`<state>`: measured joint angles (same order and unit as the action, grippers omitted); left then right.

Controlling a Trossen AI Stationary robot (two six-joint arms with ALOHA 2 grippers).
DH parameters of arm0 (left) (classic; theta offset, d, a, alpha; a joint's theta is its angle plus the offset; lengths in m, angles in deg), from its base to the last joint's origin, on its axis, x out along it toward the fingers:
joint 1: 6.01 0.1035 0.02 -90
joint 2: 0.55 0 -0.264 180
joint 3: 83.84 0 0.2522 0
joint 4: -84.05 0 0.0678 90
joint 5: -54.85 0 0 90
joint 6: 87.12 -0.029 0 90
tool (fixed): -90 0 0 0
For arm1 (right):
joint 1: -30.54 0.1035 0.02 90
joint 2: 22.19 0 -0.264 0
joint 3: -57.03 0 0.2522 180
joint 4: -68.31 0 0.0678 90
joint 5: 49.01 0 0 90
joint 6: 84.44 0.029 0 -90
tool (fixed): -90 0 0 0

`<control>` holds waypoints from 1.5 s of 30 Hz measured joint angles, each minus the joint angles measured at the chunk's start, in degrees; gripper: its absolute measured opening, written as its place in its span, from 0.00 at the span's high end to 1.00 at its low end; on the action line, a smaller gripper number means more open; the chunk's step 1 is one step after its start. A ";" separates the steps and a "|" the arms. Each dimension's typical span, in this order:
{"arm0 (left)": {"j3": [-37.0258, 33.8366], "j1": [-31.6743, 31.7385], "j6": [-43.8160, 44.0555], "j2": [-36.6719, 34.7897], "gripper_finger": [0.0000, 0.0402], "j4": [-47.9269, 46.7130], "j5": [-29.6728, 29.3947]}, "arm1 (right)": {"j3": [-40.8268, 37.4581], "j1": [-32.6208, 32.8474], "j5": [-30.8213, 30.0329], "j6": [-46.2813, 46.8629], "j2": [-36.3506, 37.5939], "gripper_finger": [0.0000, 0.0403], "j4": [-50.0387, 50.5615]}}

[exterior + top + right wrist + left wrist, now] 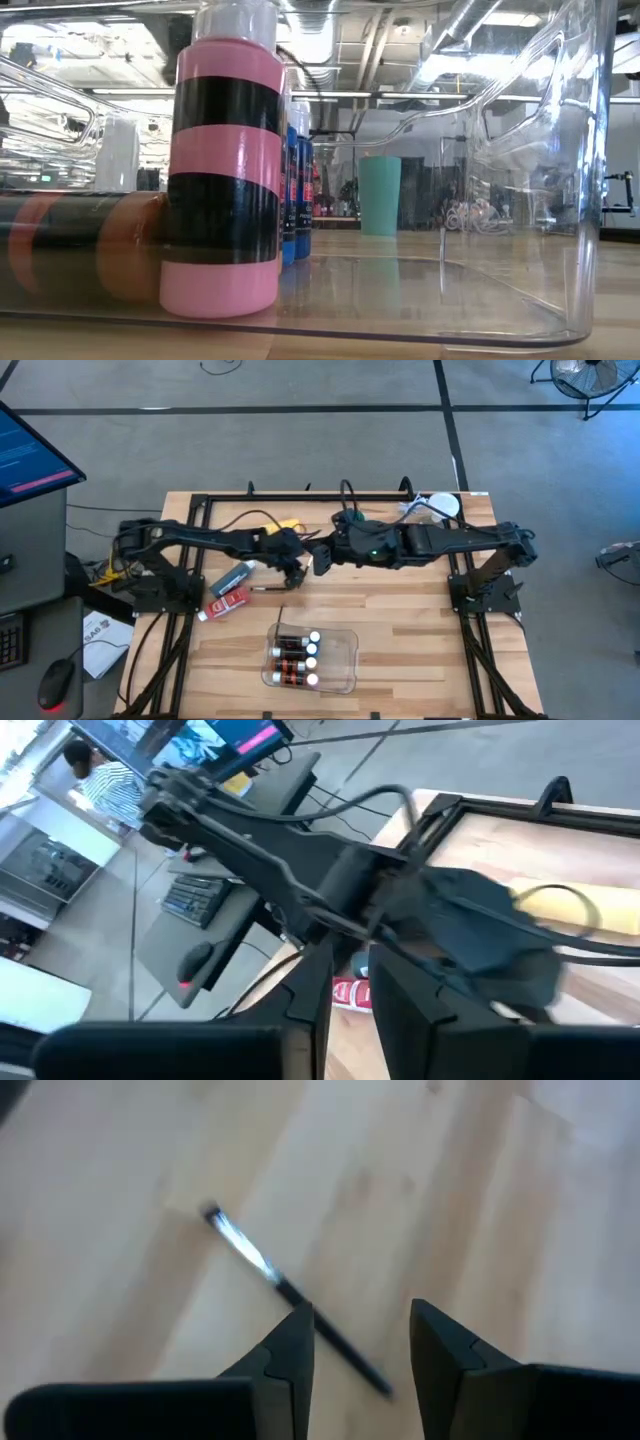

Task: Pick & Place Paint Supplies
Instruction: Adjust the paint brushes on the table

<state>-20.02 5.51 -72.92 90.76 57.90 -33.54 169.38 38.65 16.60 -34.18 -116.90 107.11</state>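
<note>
A thin dark-handled paint brush [290, 1295] with a silver ferrule lies flat on the wooden table [400, 630]. My left gripper [360, 1350] hangs open just above it; the handle runs under one finger and across the gap. In the high view this gripper [295, 567] is at the table's middle, with the brush [268, 590] beside it. My right gripper [320, 557] is raised close by, facing the left arm. Its fingers [312, 990] are a narrow gap apart with nothing between them. A grey tube [235, 577] and a red tube [228, 603] lie to the left.
A clear plastic tray [345, 660] near the front edge holds several white-capped bottles [295, 658]; the low view shows a pink-and-black one [222, 170]. A teal cup [380, 195] stands at the back. A yellow bottle [560, 905] lies behind the left arm. Bare wood lies right of the tray.
</note>
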 joint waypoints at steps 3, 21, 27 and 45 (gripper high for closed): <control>4.58 -0.40 -0.26 4.01 0.77 -0.66 -5.16 | 0.00 0.88 -0.63 -1.76 0.49 0.85 0.12; -9.65 -2.70 -3.56 -17.61 0.77 -29.55 -2.35 | -0.04 3.35 2.07 -7.71 0.49 0.85 9.36; -15.22 -3.79 -3.40 -21.35 0.77 -25.38 -2.14 | -0.04 5.16 2.07 -10.28 0.49 0.85 9.77; -14.33 -11.89 -5.95 -6.28 0.81 -21.46 -5.42 | -0.04 6.15 2.06 -9.72 0.49 0.85 12.62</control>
<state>-34.35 -6.38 -78.88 84.48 36.44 -38.96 169.34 44.80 18.67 -43.90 -116.41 119.73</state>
